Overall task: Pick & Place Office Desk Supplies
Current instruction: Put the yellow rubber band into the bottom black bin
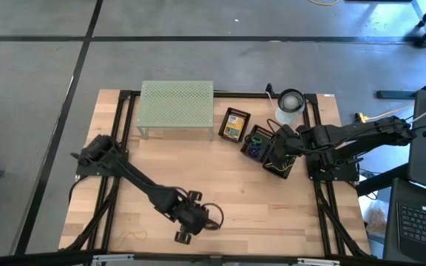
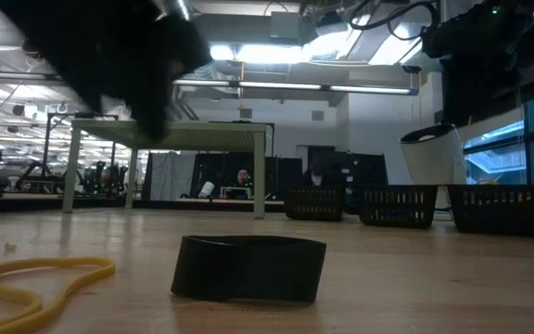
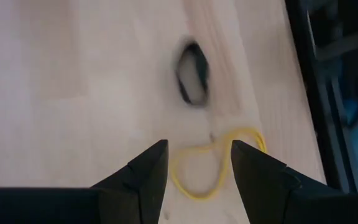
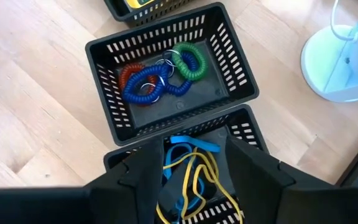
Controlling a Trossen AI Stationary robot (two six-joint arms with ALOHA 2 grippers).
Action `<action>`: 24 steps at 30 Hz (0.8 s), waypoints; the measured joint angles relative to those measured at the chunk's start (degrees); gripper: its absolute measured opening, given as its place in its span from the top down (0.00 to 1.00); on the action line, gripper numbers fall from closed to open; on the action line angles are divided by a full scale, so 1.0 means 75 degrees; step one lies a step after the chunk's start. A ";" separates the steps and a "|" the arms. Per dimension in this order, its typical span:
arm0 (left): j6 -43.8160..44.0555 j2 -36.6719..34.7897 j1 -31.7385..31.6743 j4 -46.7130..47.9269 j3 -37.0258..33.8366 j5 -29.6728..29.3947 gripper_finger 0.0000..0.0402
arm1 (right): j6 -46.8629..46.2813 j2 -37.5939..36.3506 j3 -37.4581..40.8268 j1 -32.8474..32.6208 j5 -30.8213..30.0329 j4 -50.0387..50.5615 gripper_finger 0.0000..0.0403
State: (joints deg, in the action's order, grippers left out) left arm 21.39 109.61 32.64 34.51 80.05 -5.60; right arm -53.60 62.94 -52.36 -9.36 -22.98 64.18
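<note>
My left gripper (image 3: 194, 168) is open and points down at the wooden table near its near edge (image 1: 185, 235). A yellow rubber band (image 3: 213, 165) lies flat on the wood below the gap between the fingers, which do not touch it. A black band (image 3: 192, 71) lies just beyond it and stands on its edge in the low view (image 2: 248, 267), beside the yellow band (image 2: 35, 283). My right gripper (image 4: 194, 171) is open above a black basket (image 4: 241, 134) that holds yellow and blue bands (image 4: 191, 165). The neighbouring basket (image 4: 166, 74) holds blue, red and green coil bands.
A third black basket with a yellow crayon box (image 1: 234, 124) stands beside the pale green perforated rack (image 1: 177, 107) at the far edge. A white cup-like cylinder (image 1: 290, 103) stands at the far right. Bare wood lies between the arms. Black frame rails (image 1: 324, 199) run along both table sides.
</note>
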 joint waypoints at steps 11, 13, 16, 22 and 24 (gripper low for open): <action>-0.0654 0.1127 0.0464 -0.0050 0.0009 0.0272 0.57 | -0.0023 0.0000 0.0000 -0.0029 0.0198 -0.0087 0.56; -0.0557 0.1224 0.0464 -0.0060 0.0036 0.0285 0.59 | -0.0076 0.0000 -0.0002 -0.0029 0.0201 -0.0101 0.56; -0.0516 0.1337 0.0496 -0.0031 0.0038 0.0258 0.65 | -0.0198 0.0000 -0.0001 -0.0029 0.0202 -0.0186 0.56; -0.0289 0.1369 0.0430 -0.0033 0.0029 0.0232 0.91 | -0.0198 0.0000 0.0000 -0.0029 0.0201 -0.0224 0.56; -0.0064 0.1372 0.0415 -0.0045 0.0026 0.0213 0.97 | -0.0195 0.0000 0.0000 -0.0029 0.0201 -0.0232 0.56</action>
State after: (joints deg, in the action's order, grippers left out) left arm 20.91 119.90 35.75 34.17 80.25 -4.00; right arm -55.07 62.94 -52.36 -9.58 -21.47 62.44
